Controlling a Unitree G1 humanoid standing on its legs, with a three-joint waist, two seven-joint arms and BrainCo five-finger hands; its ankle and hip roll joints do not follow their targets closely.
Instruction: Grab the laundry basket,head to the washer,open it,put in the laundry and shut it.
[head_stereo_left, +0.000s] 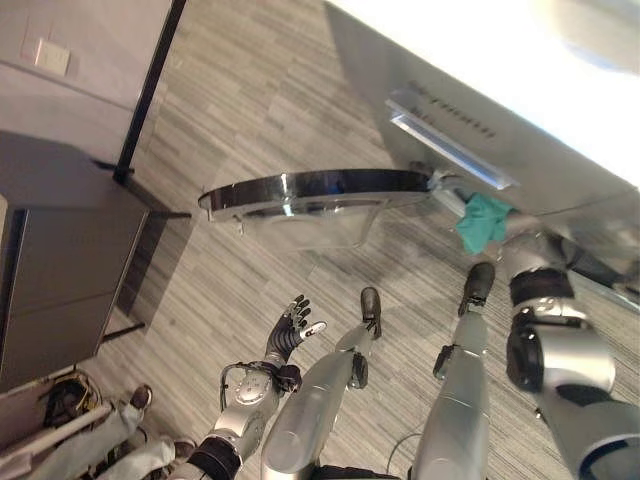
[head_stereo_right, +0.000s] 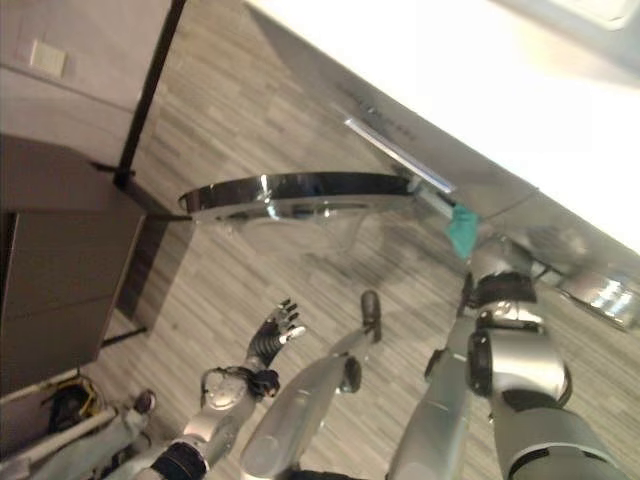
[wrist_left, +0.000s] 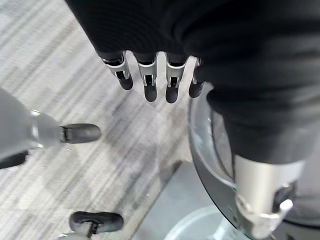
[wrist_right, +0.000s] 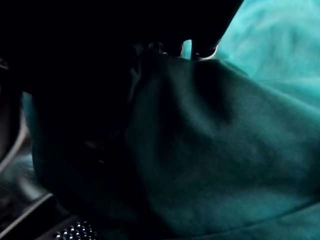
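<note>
Fingers hidden in teal cloth (head_stereo_left: 484, 222) — washer door (head_stereo_left: 320, 190) open.

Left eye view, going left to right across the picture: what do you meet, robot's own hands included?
Dark cabinet → left hand → open washer door → teal cloth at the washer opening, with the right hand behind it.

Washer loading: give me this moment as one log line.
washer door: open | teal cloth: at opening, with right hand | left hand: open, idle
</note>
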